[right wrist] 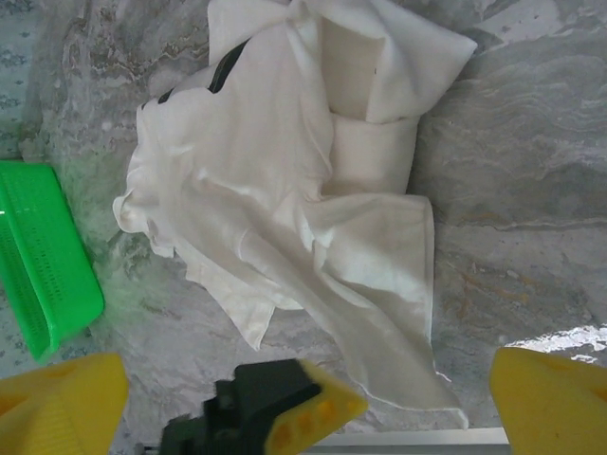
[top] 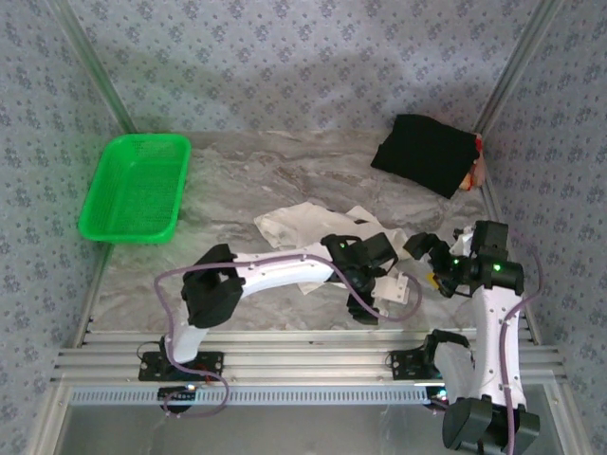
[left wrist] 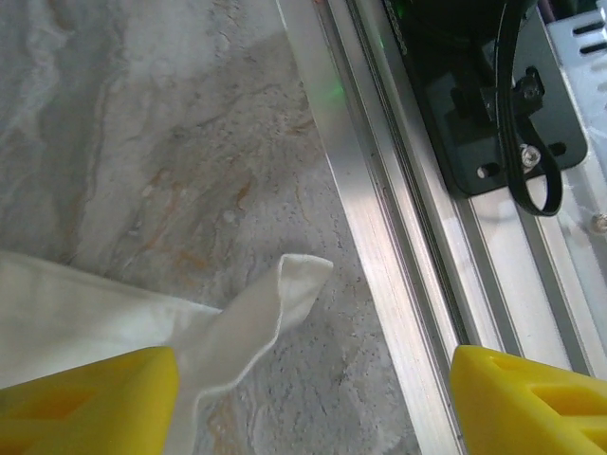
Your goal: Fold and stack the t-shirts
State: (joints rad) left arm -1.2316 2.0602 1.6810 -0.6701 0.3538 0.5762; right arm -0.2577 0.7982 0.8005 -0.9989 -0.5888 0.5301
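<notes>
A green basket sits at the left of the marbled surface, and everything else is off to its right. The off-white shirt lies in a rumpled heap right of the basket and a little closer to the arms, unfolded, with its layers bunched and creased and a short dark mark near its top edge. The black shirt is much farther right of the basket, at the back corner by the wall. It is folded into a flat, neat rectangle and lies well apart from the pale one. The left arm reaches across from below the basket to the near right part of the off-white shirt, where the left end effector hangs low with its yellow fingers spread wide. A corner of the pale cloth stands up between them. The fingers are still above the fabric, the jaws are released and nothing is pinched. This corner lies just beside the metal rail along the near edge. The right end effector hovers farther right of the basket, past the pale heap, with its jaws fully parted and empty above the cloth.
</notes>
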